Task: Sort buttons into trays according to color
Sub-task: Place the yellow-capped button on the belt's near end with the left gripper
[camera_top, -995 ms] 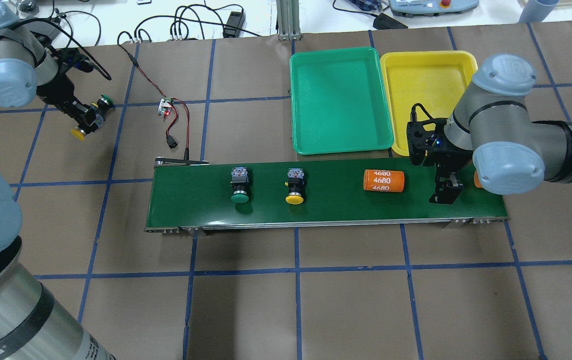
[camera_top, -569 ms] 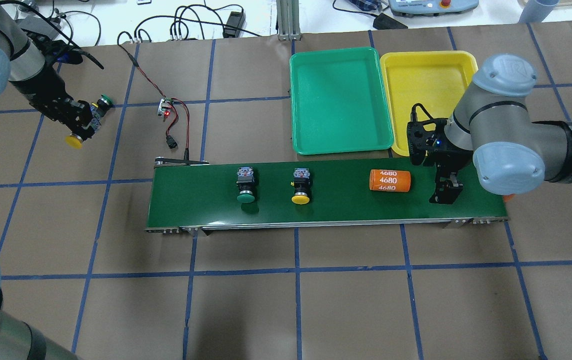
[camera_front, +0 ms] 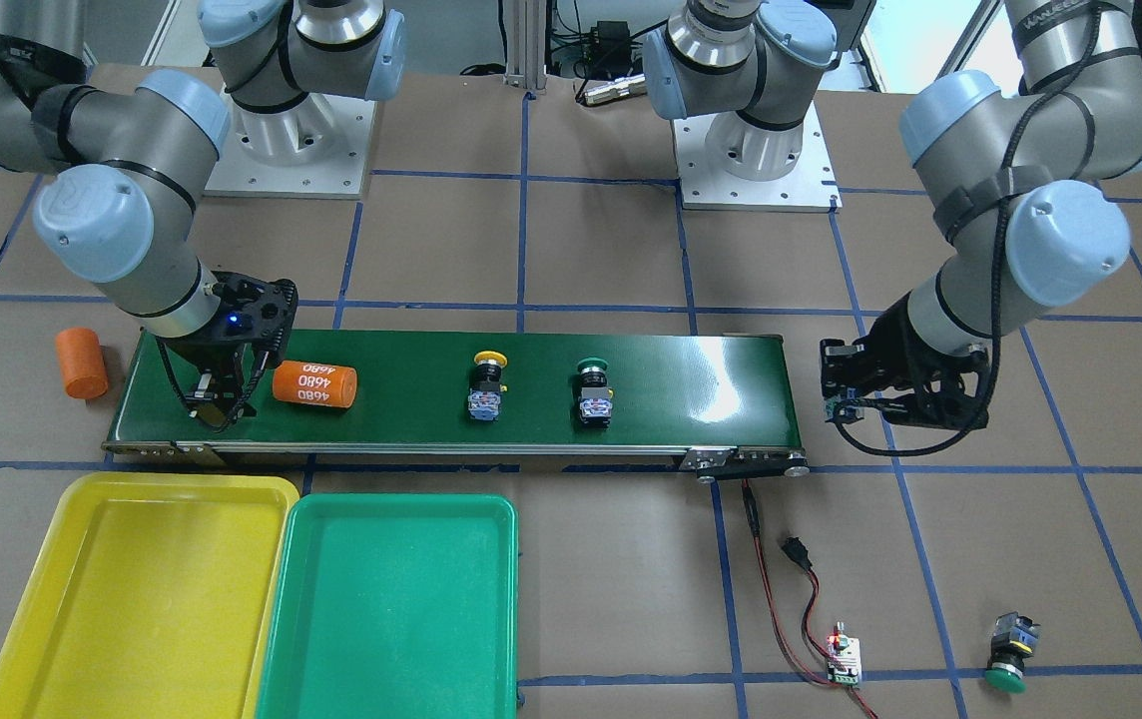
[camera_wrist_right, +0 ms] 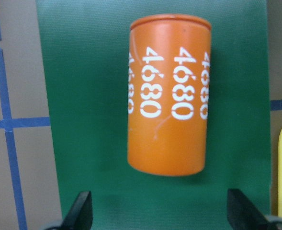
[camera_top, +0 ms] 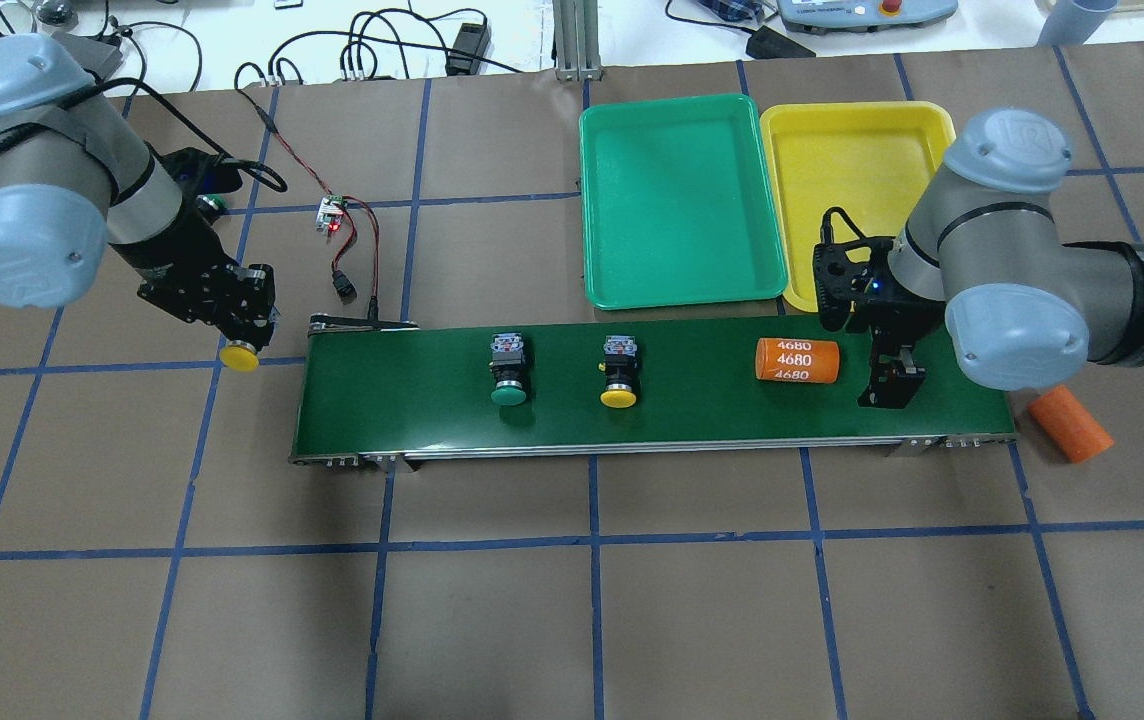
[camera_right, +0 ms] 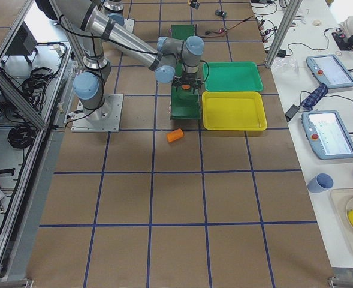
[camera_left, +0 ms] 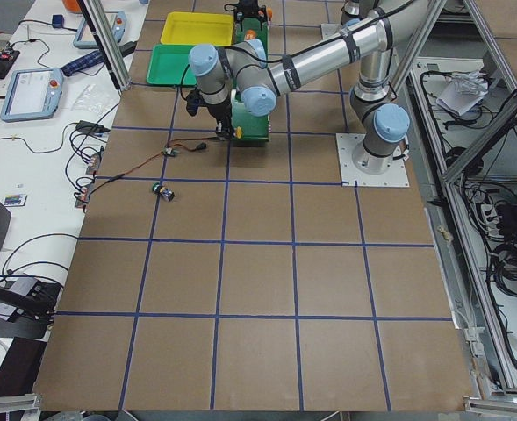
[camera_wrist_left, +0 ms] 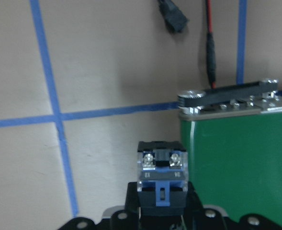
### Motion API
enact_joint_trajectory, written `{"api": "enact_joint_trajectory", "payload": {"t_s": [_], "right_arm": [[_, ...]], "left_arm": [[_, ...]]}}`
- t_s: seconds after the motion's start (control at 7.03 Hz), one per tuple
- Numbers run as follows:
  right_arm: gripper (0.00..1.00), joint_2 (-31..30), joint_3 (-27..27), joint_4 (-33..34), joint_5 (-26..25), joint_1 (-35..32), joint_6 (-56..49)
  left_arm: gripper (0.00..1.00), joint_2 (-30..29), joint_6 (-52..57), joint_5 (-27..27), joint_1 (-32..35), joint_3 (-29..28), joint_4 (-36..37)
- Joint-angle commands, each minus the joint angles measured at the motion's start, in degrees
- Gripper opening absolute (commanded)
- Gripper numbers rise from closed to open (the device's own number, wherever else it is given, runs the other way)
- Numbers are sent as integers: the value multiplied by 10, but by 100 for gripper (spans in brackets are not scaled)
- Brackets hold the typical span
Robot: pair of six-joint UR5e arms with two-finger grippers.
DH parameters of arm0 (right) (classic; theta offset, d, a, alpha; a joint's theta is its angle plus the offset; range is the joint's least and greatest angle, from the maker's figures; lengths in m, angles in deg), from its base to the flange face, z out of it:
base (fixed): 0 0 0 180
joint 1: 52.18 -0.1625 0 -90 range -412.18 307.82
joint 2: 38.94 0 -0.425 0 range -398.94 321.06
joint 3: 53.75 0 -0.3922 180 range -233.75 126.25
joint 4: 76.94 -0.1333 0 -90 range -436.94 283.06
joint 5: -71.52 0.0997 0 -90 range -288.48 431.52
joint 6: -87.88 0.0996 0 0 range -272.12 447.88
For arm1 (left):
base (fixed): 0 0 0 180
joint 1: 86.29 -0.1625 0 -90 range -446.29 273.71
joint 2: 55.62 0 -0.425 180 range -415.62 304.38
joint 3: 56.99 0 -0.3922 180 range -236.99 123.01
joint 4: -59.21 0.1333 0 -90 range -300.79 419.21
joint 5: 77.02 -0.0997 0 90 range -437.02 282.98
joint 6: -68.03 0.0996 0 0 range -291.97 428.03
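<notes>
Button: yellow button (camera_top: pixel 239 356) pinched in my left jaws, conveyor belt (camera_top: pixel 382 400) just beside.
Far end: right jaws spread.

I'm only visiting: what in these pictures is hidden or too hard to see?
Overhead view: the left arm hides most of the loose green button.
Left wrist view: the held yellow button shows its contact block, not its cap.
Right wrist view: the bottom edge cuts off the fingers.
</notes>
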Motion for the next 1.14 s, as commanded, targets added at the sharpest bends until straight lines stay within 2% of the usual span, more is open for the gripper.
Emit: {"api": "enact_joint_trajectory", "payload": {"t_s": [0.0,0.14,0.28,0.85,1.0], "right_arm": [[100,0,0,0,0,1,1],[100,0,0,0,0,1,1],[100,0,-1,0,0,0,0],[100,0,0,0,0,0,4],[100,0,-1,0,1,2,6]], "left_arm": [[0,13,-57,26,18,54,84],[0,-6,-61,26,21,54,93],[0,-6,-58,45,21,54,93],[0,-6,-32,46,51,58,92],[27,-6,-33,42,58,58,93]]}}
